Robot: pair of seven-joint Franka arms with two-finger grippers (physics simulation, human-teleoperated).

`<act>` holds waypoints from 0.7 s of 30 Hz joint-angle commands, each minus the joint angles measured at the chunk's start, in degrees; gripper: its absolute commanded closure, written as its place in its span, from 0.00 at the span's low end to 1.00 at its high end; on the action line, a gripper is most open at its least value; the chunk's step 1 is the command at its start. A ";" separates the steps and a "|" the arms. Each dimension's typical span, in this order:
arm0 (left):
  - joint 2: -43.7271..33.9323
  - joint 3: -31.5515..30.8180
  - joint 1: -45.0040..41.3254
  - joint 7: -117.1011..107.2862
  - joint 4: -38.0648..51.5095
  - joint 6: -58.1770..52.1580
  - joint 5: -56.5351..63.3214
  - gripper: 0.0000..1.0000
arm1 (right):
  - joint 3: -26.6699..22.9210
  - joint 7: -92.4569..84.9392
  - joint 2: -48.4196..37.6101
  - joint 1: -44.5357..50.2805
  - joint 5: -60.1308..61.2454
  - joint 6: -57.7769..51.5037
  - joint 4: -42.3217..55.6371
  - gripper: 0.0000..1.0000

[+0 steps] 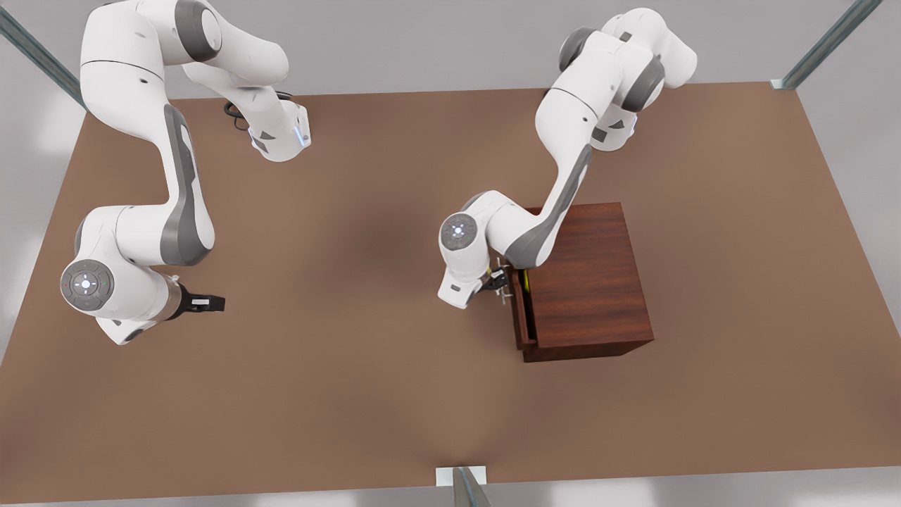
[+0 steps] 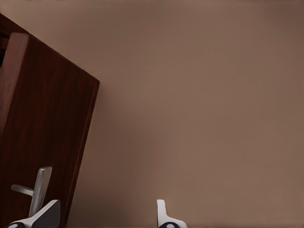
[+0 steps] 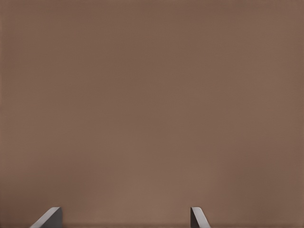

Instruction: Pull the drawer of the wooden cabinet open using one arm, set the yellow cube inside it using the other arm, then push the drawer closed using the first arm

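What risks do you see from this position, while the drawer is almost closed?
1. The left gripper is open at the drawer front, with the handle beside one finger; a push that lands off the handle may slip.
2. The drawer is open just a crack and a sliver of the yellow cube shows at the gap; if it sits high, it may jam.
3. The right gripper waits open, far from the wooden cabinet.
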 commanded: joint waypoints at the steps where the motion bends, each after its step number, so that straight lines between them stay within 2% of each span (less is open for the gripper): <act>1: -0.22 0.02 0.10 3.23 0.00 -0.08 0.01 0.00 | 0.00 -0.97 -0.07 0.00 0.03 -0.02 0.03 0.00; 21: -1.45 0.02 2.03 4.19 -1.67 -1.31 0.10 0.00 | 0.00 -0.97 -0.07 0.00 0.03 -0.02 0.03 0.00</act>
